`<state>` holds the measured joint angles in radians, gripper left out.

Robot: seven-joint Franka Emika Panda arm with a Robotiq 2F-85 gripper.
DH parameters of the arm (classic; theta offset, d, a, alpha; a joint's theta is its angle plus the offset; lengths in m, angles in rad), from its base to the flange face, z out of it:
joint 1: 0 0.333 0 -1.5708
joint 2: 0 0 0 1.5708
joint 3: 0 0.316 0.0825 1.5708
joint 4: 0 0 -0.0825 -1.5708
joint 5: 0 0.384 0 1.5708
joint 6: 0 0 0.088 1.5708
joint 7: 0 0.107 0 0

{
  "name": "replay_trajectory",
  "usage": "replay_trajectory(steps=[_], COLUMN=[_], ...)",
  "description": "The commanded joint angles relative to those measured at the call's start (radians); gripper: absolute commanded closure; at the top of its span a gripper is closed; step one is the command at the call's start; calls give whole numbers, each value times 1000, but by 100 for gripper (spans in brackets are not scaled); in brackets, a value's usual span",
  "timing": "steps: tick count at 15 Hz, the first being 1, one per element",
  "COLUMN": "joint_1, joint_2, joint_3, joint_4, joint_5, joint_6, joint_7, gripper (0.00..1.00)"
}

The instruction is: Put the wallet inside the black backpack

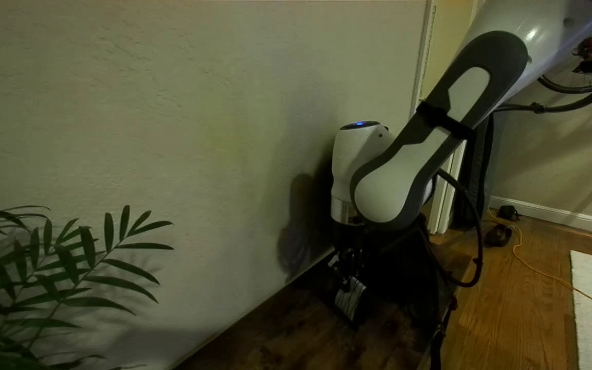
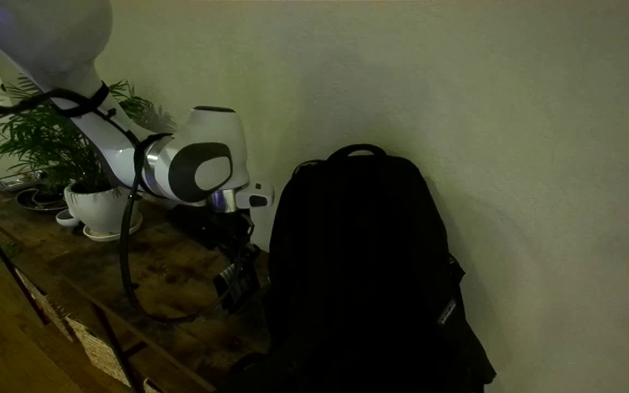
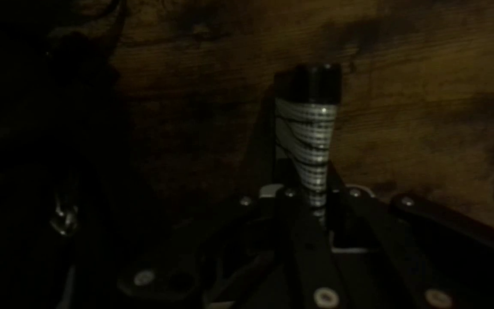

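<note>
The fingers (image 3: 292, 210) are pinching one end of the wallet (image 3: 315, 124), which is hanging below them over the table (image 2: 172, 267), leaning slightly, though the dimness is hiding whether its lower edge is touching it. The backpack (image 2: 358, 256) is standing just beside the wallet, apart, filling the left side of the wrist view and rising well above it, so the coming move is probably turning on lifting first, then shifting sideways; where the backpack is opening, no view is clearly showing.
</note>
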<state>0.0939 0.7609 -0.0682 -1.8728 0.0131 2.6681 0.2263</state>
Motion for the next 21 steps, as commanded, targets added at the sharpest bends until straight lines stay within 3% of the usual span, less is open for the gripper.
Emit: replay_trajectory(steps=[1,5,12,21], joint_1=[52,113,277,456], joint_2=[-65,-99,-163,-215], joint_3=[-62,-122,-254,-430], joint_4=[-61,-82,-155,-220], joint_5=[-17,-42,-144,-371], joint_6=[33,42,80,73], joint_7=[81,151,347,689], gripper=[96,96,96,96])
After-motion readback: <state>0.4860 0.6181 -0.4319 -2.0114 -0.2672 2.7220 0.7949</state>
